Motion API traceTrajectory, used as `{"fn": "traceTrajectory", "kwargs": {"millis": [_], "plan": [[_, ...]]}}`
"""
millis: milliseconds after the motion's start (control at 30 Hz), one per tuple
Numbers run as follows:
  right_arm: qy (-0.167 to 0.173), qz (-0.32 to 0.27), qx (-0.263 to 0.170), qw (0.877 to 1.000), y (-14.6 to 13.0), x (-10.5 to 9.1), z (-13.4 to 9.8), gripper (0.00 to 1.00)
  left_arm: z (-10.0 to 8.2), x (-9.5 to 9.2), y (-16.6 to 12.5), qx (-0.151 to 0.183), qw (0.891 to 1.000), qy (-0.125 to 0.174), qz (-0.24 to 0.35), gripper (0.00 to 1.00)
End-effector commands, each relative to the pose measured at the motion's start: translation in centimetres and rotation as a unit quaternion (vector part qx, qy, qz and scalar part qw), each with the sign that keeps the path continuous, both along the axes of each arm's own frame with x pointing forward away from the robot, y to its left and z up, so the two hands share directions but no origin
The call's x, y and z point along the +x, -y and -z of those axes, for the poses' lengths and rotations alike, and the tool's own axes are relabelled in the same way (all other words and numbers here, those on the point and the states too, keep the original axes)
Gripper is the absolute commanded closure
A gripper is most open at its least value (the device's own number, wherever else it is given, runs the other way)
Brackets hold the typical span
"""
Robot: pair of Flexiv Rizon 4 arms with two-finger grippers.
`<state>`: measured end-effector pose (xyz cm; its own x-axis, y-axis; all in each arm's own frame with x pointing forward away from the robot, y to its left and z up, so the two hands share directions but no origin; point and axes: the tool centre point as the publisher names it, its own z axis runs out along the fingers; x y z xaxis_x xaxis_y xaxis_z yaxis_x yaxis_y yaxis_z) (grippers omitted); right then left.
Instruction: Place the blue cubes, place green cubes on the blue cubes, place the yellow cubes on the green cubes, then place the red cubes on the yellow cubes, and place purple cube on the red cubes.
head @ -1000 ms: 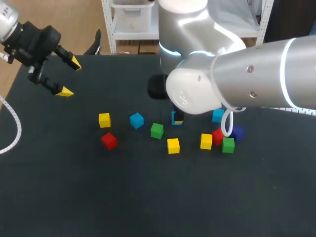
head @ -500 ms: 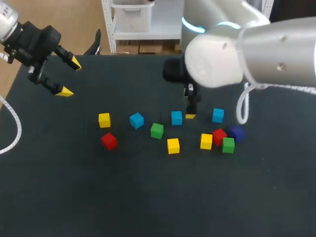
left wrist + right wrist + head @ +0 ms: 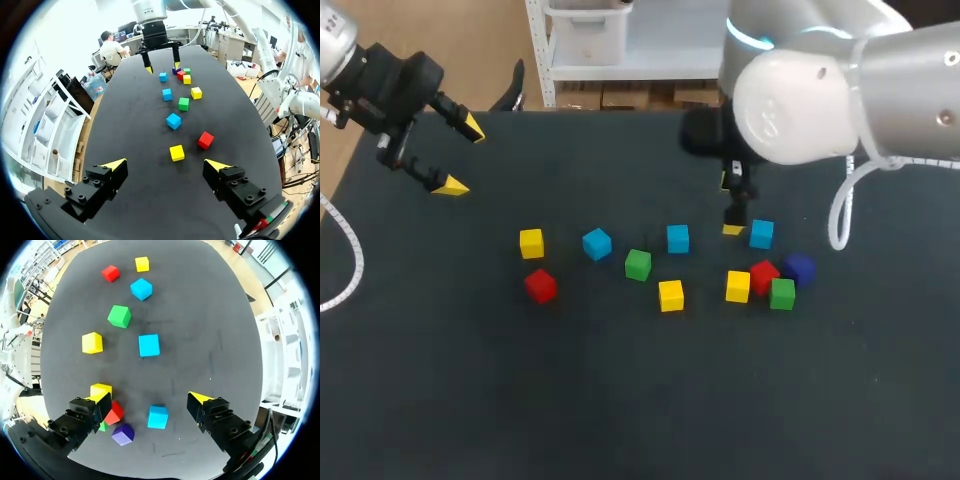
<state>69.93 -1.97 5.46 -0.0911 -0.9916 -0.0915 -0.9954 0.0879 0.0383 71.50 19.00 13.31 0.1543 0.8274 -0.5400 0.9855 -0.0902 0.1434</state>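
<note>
A dark table (image 3: 620, 400) holds eleven small cubes lying singly, none stacked. The right gripper (image 3: 149, 399) hangs over the right end of the scatter, its jaws wide and empty. A blue cube (image 3: 158, 417) sits on the table below it, roughly between the fingers. A second blue cube (image 3: 678, 238) and a third blue cube (image 3: 597, 243) lie farther toward the left arm's side. Near the first one crowd a red cube (image 3: 763, 276), a purple cube (image 3: 800, 268), a yellow cube (image 3: 738, 286) and a green cube (image 3: 782, 293). The left gripper (image 3: 460, 156) hangs over the far left corner, jaws wide and empty, well apart from every cube. The step appears to be gathering the blue cubes as a base. Done well, the right gripper centres over the cube, squares its fingers to two flat faces and descends straight, without nudging the red and purple neighbours.
</note>
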Motion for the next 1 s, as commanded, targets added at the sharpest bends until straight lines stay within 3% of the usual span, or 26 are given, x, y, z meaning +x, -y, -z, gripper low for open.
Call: {"fn": "traceTrajectory", "kwargs": {"millis": [33, 1000], "plan": [[0.007, 0.003, 0.005, 1.000, 1.1, -0.5, -0.4, 0.00, 0.0, 0.1, 0.0, 0.000, 1.000, 0.001, 0.001, 0.00], [0.009, 0.033, -0.015, 0.999, 4.0, 0.0, 0.6, 0.00, 0.0, 0.1, 0.0, 0.000, 1.000, 0.001, 0.001, 0.00]]}}
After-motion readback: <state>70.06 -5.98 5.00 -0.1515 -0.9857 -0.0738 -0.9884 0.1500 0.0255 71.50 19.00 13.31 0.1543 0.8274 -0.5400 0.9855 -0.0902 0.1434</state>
